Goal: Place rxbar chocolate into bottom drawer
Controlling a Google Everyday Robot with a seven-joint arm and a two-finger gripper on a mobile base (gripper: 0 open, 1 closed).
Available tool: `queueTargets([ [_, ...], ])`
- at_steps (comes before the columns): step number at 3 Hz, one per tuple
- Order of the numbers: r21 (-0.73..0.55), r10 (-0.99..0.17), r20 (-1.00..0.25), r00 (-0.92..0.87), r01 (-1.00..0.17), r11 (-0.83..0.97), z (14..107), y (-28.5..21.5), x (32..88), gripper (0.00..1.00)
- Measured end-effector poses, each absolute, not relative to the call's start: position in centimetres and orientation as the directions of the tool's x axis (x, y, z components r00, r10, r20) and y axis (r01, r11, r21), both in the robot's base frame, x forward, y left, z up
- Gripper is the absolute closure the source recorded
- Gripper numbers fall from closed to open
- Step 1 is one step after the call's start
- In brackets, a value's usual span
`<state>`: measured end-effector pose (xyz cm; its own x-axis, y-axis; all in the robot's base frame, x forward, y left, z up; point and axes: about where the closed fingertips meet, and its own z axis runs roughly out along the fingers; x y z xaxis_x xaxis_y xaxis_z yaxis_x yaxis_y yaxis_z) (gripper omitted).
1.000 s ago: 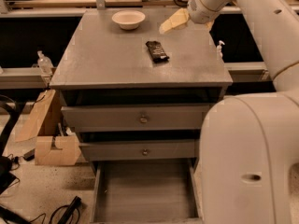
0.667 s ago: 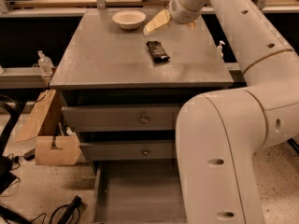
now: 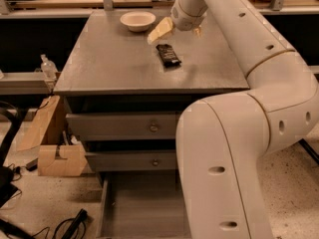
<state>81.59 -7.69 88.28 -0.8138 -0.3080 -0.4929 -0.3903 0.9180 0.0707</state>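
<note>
The rxbar chocolate (image 3: 168, 55), a flat black wrapper, lies on the grey cabinet top (image 3: 109, 59) right of the middle. My gripper (image 3: 178, 32) hangs just behind and above the bar, open and empty, with one cream finger (image 3: 159, 30) to the bar's left and the other (image 3: 198, 31) to its right. The bottom drawer (image 3: 137, 205) is pulled out at the foot of the cabinet, its grey floor bare. My arm's big white links cover its right side.
A cream bowl (image 3: 138, 20) stands at the back of the cabinet top, left of the gripper. Two round-knobbed drawers (image 3: 124, 126) are shut above the open one. A cardboard box (image 3: 55, 156) and cables lie to the left on the floor, and a bottle stands on the grey bench there.
My arm has swung left and the gripper has moved from the back right of the top to just behind the bar. The bar and bowl have not moved.
</note>
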Motion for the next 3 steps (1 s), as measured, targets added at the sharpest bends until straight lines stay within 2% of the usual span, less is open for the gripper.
queueTargets([
  [2, -0.058, -0.359, -0.419, -0.834, -0.370, 0.927, 82.1, -6.7, 84.0, 0.00],
  [3, -0.068, -0.356, -0.375, -0.856, -0.358, 0.931, 79.4, -6.9, 84.0, 0.14],
])
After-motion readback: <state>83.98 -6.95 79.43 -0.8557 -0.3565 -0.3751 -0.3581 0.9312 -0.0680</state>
